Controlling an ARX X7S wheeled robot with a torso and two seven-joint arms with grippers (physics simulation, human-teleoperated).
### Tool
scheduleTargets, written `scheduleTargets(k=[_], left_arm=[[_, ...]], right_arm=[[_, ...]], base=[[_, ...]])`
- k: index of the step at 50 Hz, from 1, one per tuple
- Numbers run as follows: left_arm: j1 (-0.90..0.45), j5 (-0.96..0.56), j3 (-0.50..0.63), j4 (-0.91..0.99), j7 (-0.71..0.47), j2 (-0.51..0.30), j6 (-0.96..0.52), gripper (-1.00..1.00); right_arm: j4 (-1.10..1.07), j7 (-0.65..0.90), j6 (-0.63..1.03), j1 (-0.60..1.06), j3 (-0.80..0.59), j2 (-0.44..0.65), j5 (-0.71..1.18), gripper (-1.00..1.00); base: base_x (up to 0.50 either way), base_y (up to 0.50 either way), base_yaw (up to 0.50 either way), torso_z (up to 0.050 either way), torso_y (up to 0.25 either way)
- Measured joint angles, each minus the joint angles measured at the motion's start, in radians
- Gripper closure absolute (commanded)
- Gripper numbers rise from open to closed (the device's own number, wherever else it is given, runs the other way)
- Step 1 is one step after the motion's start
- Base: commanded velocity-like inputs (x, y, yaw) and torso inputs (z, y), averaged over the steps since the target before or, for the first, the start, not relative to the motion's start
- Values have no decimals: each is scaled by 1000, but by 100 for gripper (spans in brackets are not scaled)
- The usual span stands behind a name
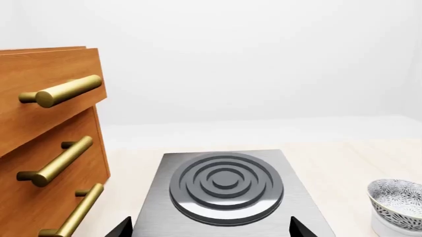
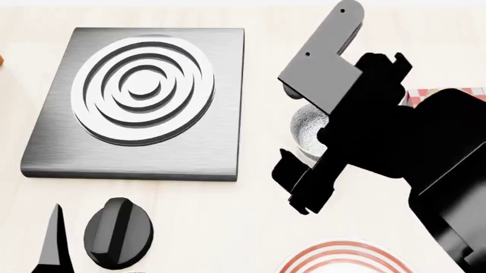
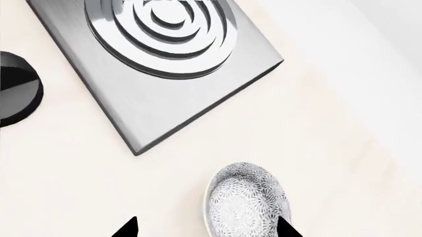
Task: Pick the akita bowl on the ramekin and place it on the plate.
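At the far left stands a wooden drawer cabinet (image 1: 49,143) with brass bar handles, seen only from the left wrist camera. Just to its right on the pale table (image 2: 266,34) lies the square brushed-metal hob plate (image 2: 140,102) with raised concentric rings. Near of it sits a black knob (image 2: 118,232), and at the near-left edge of the head view a single dark fingertip of the left gripper (image 1: 211,228) shows; in its own wrist view the two tips stand wide apart with nothing between them, so it is released.

Right of the hob, the akita bowl (image 3: 247,202) sits on top of the ramekin (image 1: 396,228), whose white wall shows beneath the bowl's speckled side in the left wrist view. From the head camera only part of the bowl's pale inside can be seen, since the right arm covers the rest. The right gripper (image 3: 207,228) hovers over the bowl with its tips spread, one tip over the bowl's rim and the other over bare table; whether that tip touches the rim is hard to tell, but the gripper grasps nothing.

Near and to the right, the red-ringed plate (image 2: 345,256) lies at the picture's near edge, apart from the bowl. A red-and-white checked thing (image 2: 448,94) peeks out behind the arm at the far right.
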Motion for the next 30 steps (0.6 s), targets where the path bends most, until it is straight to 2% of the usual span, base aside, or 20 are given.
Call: scheduleTargets(k=[30], left_arm=[[4, -17, -7, 0, -10, -13, 27, -100]], right_arm=[[242, -114, -92, 47, -169, -74, -118, -100]], base=[[0, 0, 0, 0, 0]])
